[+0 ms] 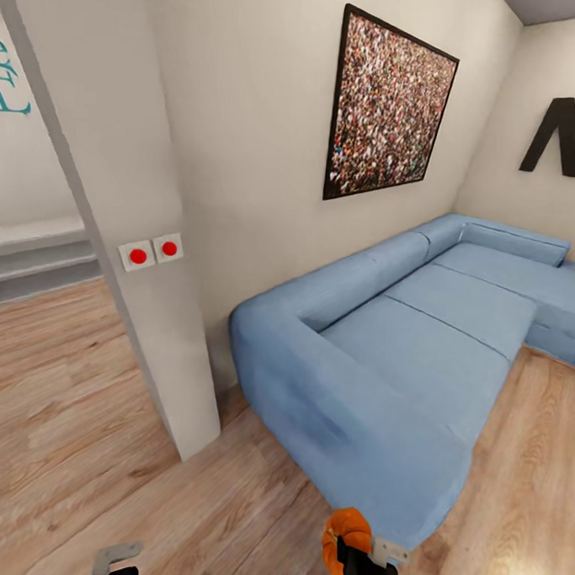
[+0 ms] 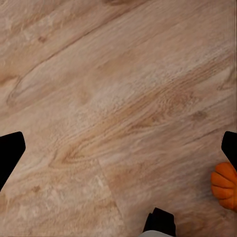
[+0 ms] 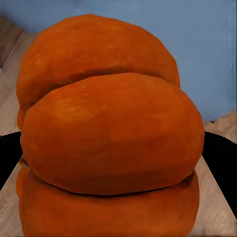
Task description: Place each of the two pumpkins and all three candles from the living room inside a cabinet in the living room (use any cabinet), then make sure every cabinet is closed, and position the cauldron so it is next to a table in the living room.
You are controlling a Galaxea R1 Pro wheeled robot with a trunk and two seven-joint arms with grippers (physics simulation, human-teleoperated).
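Right end effector [image 1: 360,551] clamps pumpkin [image 3: 111,133] across ribbed flanks; looks rigid, light, rounded, could slip; left end effector [image 2: 118,148] spread wide, empty.

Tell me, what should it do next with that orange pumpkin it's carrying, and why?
Probably keep the fingers closed and turn away from the blue sofa to look for the cabinet. The right gripper holds the pumpkin, and what lies ahead is sofa, wall and wooden floor, nowhere to stow it. The left gripper hangs empty.
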